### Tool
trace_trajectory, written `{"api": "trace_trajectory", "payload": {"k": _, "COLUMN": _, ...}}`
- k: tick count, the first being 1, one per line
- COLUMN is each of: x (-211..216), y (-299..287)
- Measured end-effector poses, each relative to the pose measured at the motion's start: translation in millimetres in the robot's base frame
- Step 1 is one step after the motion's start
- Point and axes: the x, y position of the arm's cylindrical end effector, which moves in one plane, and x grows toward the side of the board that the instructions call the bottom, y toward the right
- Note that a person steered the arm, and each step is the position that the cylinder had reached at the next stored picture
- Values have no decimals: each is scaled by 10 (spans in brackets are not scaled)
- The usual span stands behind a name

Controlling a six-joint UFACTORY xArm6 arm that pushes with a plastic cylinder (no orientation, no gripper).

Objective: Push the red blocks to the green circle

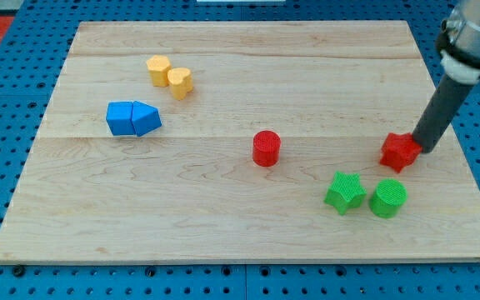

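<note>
A red cylinder [266, 148] stands near the board's middle. A red star-like block [399, 152] lies at the view's right. My tip [424, 147] touches that red block on its right side. The green circle block [387, 198] sits below the red star-like block, near the view's bottom right. A green star block [344, 192] lies just left of the green circle. The rod slants up to the view's top right.
Two yellow blocks [169, 75] sit side by side at the view's upper left. Two blue blocks [132, 118] touch each other below them. The wooden board [223, 225] lies on a blue pegboard; its right edge is close to my tip.
</note>
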Motion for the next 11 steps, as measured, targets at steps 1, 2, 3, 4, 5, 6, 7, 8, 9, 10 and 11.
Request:
{"api": "trace_trajectory", "payload": {"k": 1, "x": -138, "y": -251}}
{"api": "trace_trajectory", "payload": {"k": 2, "x": -735, "y": -276}}
{"api": "trace_trajectory", "payload": {"k": 3, "x": -1100, "y": -740}}
{"api": "trace_trajectory", "payload": {"k": 4, "x": -1172, "y": -1560}}
{"api": "trace_trajectory", "payload": {"k": 5, "x": -918, "y": -1786}}
{"api": "trace_trajectory", "payload": {"k": 6, "x": -888, "y": -1848}}
{"api": "trace_trajectory", "payload": {"k": 7, "x": -835, "y": -1931}}
{"api": "trace_trajectory", "payload": {"k": 8, "x": -511, "y": -2343}}
{"api": "trace_trajectory", "payload": {"k": 9, "x": -286, "y": -2536}}
{"api": "trace_trajectory", "payload": {"k": 10, "x": -48, "y": -1763}}
{"api": "trace_trajectory", "payload": {"k": 11, "x": -503, "y": -2196}}
